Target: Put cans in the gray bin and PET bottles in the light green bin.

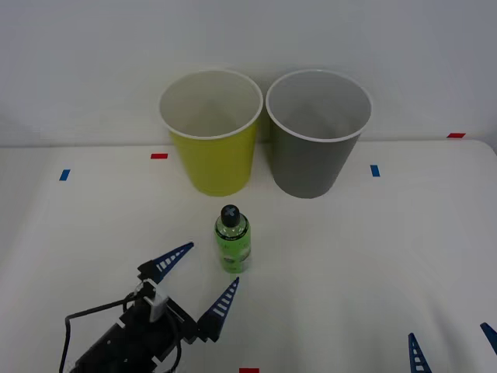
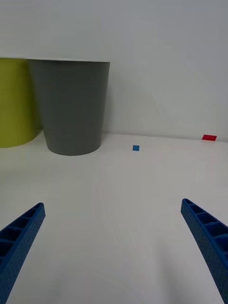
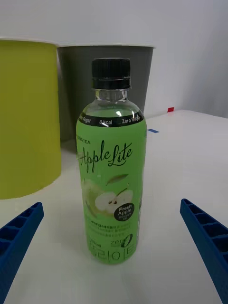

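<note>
The PET bottle (image 1: 232, 241), labelled Apple Lite, is seen standing upright on the desk (image 1: 373, 256), just in front of the light green bin (image 1: 211, 132) and the gray bin (image 1: 317, 132). The left claw (image 1: 203, 281) is held wide open near the bottle, gripping nothing, with its 2 fingers splayed toward it. The right claw (image 2: 114, 247) is parked at the desk's near right, equally open and empty. The tall, narrow bottle could be tipped if 1 finger is brushed against it before the claw is centred.
</note>
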Available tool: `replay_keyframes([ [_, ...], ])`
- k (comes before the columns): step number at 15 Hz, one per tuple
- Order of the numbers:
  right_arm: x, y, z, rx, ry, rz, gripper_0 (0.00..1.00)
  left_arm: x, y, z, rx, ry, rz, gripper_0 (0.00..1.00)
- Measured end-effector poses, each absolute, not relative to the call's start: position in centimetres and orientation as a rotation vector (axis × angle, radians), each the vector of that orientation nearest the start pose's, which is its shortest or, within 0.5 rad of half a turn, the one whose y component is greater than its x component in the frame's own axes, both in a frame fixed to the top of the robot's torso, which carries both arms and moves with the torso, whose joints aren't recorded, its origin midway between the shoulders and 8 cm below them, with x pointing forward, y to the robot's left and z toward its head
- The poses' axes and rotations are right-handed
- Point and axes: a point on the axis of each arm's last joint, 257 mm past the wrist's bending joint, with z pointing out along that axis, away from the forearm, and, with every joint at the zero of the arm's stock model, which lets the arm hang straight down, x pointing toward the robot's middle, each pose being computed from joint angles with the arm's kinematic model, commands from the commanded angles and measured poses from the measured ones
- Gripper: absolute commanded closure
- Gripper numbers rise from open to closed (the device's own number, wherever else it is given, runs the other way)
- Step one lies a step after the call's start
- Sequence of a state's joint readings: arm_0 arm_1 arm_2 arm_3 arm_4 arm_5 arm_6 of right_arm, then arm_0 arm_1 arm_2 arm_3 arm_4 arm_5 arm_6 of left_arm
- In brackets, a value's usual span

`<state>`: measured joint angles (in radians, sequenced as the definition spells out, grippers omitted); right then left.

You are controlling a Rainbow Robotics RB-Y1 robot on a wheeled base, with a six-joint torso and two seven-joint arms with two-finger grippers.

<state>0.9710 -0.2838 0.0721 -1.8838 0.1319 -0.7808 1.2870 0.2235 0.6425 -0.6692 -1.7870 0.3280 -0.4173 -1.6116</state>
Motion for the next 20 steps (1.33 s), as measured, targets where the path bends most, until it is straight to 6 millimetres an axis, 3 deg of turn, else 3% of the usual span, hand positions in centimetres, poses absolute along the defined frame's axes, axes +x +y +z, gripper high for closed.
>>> replay_keyframes([
  [7, 22.9, -28.3, -24.6, -0.134, 1.468, 0.027, 0.0, 39.5, 5.6, -23.8, 0.542, 1.448, -0.487, 0.0],
  [14, 22.9, -28.3, -24.6, -0.134, 1.468, 0.027, 0.0, 40.8, 3.2, -23.3, 0.517, 1.478, -0.523, 0.02],
  [15, 22.9, -28.3, -24.6, -0.134, 1.468, 0.027, 0.0, 40.8, 3.1, -23.3, 0.516, 1.478, -0.524, 0.51],
  [16, 22.9, -28.3, -24.6, -0.134, 1.468, 0.027, 0.0, 40.8, 3.1, -23.3, 0.518, 1.478, -0.522, 0.72],
  [17, 22.9, -28.3, -24.6, -0.134, 1.468, 0.027, 0.0, 40.8, 3.1, -23.3, 0.521, 1.477, -0.519, 0.86],
  [18, 22.9, -28.3, -24.6, -0.134, 1.468, 0.027, 0.0, 40.9, 3.2, -23.3, 0.525, 1.474, -0.513, 0.93],
  [20, 22.9, -28.3, -24.6, -0.134, 1.468, 0.027, 0.0, 41.2, 3.5, -23.2, 0.536, 1.47, -0.495, 0.96],
])
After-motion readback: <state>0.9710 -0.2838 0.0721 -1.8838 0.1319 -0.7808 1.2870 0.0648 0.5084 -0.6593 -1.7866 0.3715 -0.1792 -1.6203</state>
